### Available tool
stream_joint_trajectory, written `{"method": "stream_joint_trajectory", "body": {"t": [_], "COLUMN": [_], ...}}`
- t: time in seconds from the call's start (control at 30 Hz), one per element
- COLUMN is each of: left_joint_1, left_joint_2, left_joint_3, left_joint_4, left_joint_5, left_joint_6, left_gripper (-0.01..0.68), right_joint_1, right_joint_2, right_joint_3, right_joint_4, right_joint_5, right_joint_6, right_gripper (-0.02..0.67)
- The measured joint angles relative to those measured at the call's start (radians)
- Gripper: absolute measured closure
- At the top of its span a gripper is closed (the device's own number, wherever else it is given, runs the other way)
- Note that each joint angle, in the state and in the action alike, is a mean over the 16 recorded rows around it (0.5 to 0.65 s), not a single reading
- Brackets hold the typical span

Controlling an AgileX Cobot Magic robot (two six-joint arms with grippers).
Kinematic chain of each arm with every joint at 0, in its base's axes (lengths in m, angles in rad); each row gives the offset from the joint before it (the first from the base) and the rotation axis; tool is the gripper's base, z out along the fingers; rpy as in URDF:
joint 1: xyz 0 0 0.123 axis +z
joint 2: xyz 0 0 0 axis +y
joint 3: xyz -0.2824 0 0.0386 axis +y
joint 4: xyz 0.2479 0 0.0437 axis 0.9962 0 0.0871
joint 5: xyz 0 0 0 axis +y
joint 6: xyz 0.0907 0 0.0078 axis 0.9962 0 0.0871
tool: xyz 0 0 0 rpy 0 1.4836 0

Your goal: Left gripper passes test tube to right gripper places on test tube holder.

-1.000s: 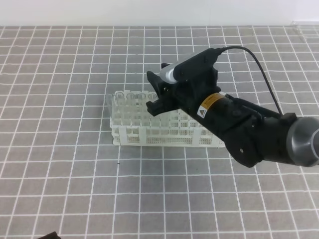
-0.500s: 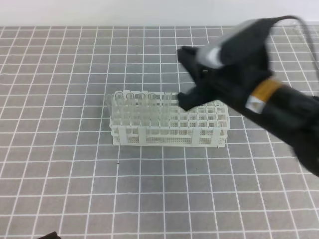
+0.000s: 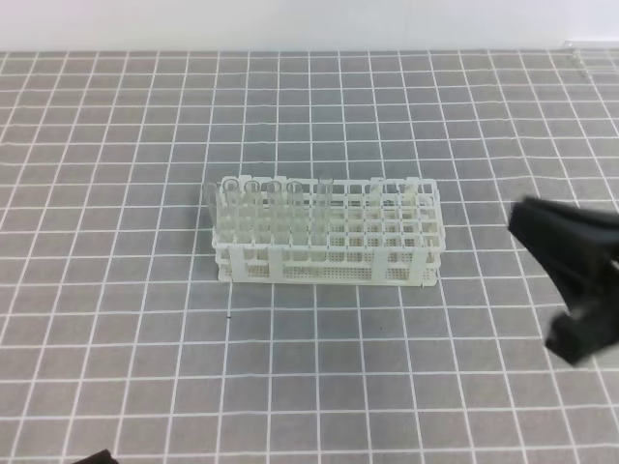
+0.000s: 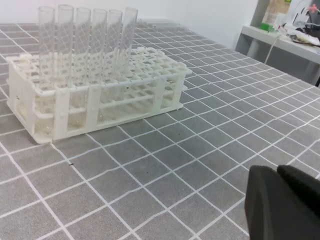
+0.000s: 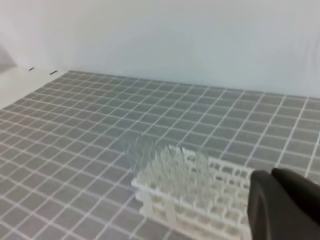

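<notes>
Nearest in the exterior high view, a small dark shape sits at the bottom left edge; what it is cannot be told. The left claw shows in its own wrist view as a black mass at the lower right, fingers together, closed on nothing visible, low over the grey gridded desk.

The right claw stands at the right edge of the exterior high view, blurred, well apart from the rack. Its fingers are drawn together and closed, with no tube seen between them. In its wrist view the right claw appears as a black form at the lower right corner.

Farther back, the white test tube holder rests on the desk near the centre. Clear tubes stand upright in its left portion. One test tube stands upright just to the right of that group, seated in a hole of the rack. No tubes stand toward the right end.
</notes>
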Motion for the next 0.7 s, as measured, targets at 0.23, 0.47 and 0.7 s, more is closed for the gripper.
{"method": "stream_joint_trajectory", "body": {"t": [0.23, 0.47, 0.7], "left_joint_1": [0.0, 0.0, 0.0], "left_joint_2": [0.0, 0.0, 0.0], "left_joint_3": [0.0, 0.0, 0.001], "left_joint_4": [0.0, 0.0, 0.0], "left_joint_5": [-0.001, 0.001, 0.001], "left_joint_6": [0.0, 0.0, 0.0], "left_gripper": [0.673, 0.673, 0.673], "right_joint_1": [-0.008, -0.082, -0.222], "right_joint_2": [-0.133, -0.259, -0.489], "right_joint_3": [0.087, 0.206, 0.399], "right_joint_4": [-0.024, -0.048, -0.043], "right_joint_5": [0.072, 0.059, 0.027], "right_joint_6": [0.014, -0.02, -0.028], "right_gripper": [0.662, 0.662, 0.662]}}
